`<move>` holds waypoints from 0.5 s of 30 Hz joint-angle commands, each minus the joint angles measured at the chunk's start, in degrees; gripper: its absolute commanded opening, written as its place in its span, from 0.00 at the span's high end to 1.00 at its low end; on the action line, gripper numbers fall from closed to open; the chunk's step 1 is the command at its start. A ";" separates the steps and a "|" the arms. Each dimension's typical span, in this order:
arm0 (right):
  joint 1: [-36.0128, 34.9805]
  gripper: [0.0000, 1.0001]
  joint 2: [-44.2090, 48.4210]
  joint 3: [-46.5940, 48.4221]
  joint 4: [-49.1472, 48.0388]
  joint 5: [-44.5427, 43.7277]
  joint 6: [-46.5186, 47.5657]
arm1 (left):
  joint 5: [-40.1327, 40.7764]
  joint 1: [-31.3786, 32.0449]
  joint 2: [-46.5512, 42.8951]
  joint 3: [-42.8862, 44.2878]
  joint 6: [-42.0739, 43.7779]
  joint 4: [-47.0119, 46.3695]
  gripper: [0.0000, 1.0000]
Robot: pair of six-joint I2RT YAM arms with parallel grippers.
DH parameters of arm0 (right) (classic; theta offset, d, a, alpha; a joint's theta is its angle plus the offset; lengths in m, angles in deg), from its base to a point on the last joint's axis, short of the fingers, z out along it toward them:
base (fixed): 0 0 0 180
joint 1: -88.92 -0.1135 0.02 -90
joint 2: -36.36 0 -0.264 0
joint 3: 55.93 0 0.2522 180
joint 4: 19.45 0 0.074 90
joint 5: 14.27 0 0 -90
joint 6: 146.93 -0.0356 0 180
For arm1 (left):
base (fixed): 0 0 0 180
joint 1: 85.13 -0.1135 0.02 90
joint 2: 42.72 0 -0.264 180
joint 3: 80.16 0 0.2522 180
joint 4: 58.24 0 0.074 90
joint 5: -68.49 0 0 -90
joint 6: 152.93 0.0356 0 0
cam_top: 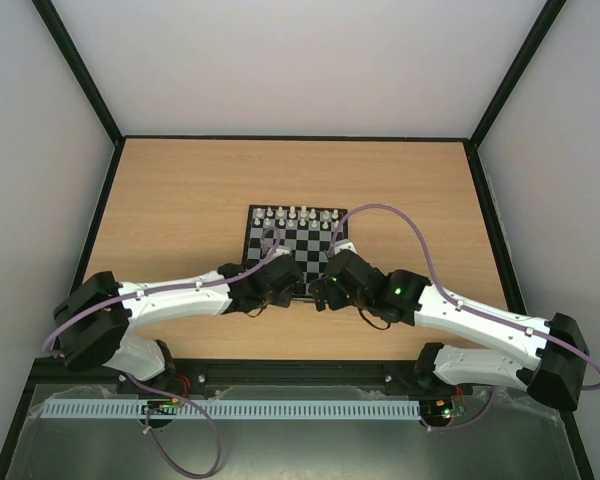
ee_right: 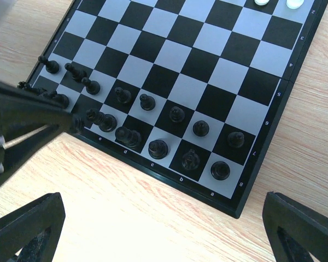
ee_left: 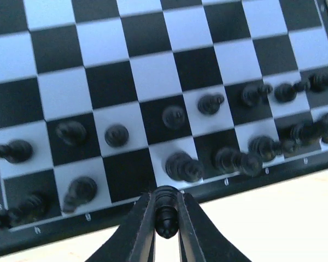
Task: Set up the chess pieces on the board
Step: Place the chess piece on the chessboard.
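Clamped between the two fingers (ee_left: 142,229) of the left gripper (ee_left: 167,221), at the bottom of the left wrist view, is one black chess piece (ee_left: 167,204). The fingers squeeze it from both sides. Its long axis runs along the line of the fingers, with its rounded end pointing away from the board (ee_left: 153,38). It hangs over the board's dark near border, roughly mid-edge, and I cannot tell whether it touches the surface.

The right gripper (ee_right: 163,204) hovers over bare wood just in front of the board's near right corner. Its fingers are spread wide with nothing between them.

Just beyond, the other black pieces (ee_right: 158,148) fill the two nearest rows. The front row has a gap beside the held piece, and the second row runs nearly the full width. From above, the pieces on the right stand upright on their own squares. Those at the left end crowd together and look tilted, though blur and viewing angle make that uncertain.

The middle ranks beyond them are bare checkered squares. The board lies square to the table (cam_top: 180,200), at its centre, with the near edge between the two grippers. Along its far edge stands a line of white pieces (cam_top: 295,214).
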 commanded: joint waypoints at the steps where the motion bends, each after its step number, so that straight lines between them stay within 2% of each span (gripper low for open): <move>1: 0.21 0.00 1.13 -1.00 0.31 -1.00 0.10 | 1.44 -2.77 -1.19 2.50 4.30 2.44 0.86; 15: 0.26 0.00 0.27 -1.00 0.03 -1.11 0.28 | -0.02 -4.75 1.46 1.88 5.42 0.41 0.86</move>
